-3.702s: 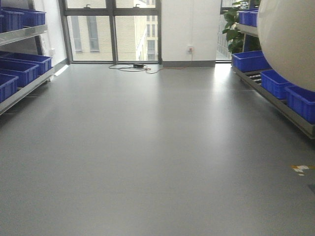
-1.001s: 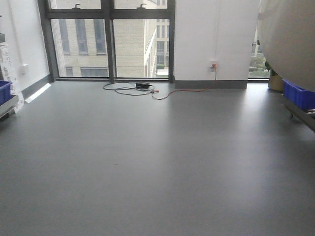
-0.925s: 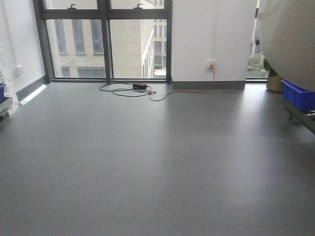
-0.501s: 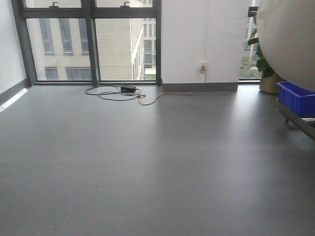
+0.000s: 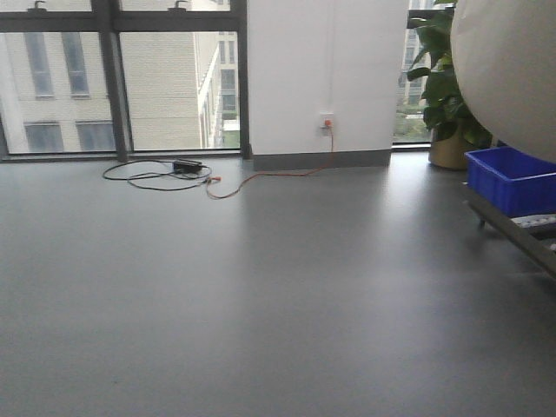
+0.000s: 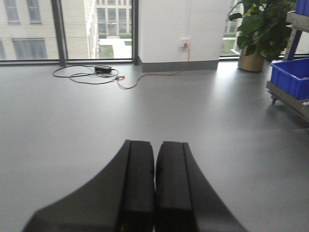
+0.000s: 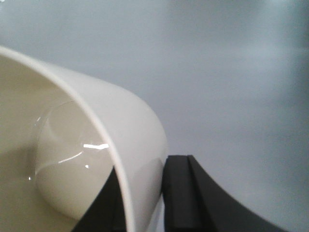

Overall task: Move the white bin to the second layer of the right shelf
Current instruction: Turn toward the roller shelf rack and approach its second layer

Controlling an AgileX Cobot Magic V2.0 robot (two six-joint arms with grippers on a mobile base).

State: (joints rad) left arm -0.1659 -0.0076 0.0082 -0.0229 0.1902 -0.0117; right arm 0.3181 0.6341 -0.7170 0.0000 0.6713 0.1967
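The white bin (image 5: 512, 69) fills the top right corner of the front view as a cream curved wall, held up off the floor. In the right wrist view my right gripper (image 7: 147, 166) is shut on the white bin's (image 7: 116, 121) wall, one finger inside the rim and one outside. My left gripper (image 6: 155, 145) is shut on nothing and hangs over bare grey floor. The right shelf shows at the right edge: a low steel level (image 5: 521, 234) with white rollers, and a higher level (image 6: 298, 20). I cannot tell which level is the second layer.
A blue crate (image 5: 512, 178) sits on the shelf's low level. A potted plant (image 5: 447, 95) stands in the far right corner. A black cable and adapter (image 5: 165, 174) lie on the floor by the windows, with an orange lead to the wall socket (image 5: 326, 122).
The front view has swung to the right: windows and cable slid left, the left racks left the frame, and the plant and blue crate came further in. The bin keeps its place in view.
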